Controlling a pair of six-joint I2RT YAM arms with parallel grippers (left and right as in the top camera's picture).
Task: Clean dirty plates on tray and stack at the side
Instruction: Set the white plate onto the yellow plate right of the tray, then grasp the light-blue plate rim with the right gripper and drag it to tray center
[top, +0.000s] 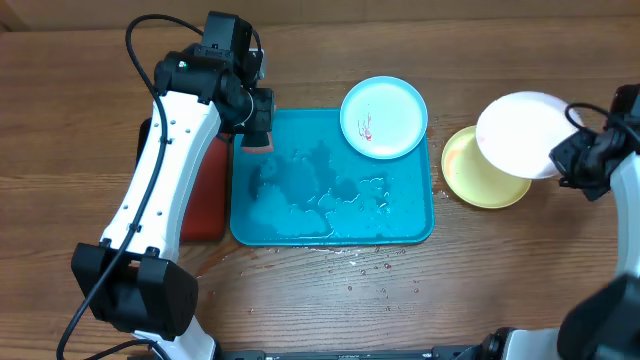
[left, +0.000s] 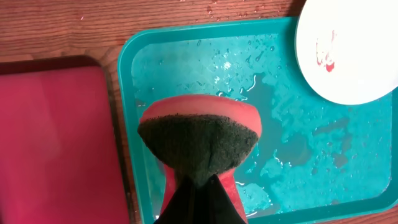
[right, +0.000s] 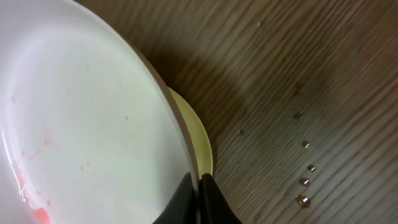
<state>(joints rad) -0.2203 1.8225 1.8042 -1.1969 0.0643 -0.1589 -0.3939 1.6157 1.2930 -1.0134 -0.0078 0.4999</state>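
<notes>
Left gripper (left: 200, 186) pinched a red sponge (left: 199, 134) over the wet cyan tray (top: 300, 215), left side. Right gripper (right: 199, 190) clamped the white plate (top: 518, 132) by its rim above the lime-green plate (top: 478, 182) beside the tray. The smeared cyan-rimmed plate (top: 384, 117) sat at the tray's far-right corner.

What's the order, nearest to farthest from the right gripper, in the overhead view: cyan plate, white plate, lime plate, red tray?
1. White plate, held in the right gripper.
2. Lime plate, partly under it, at the right.
3. Cyan plate, on the blue tray's corner.
4. Red tray, far left.
</notes>
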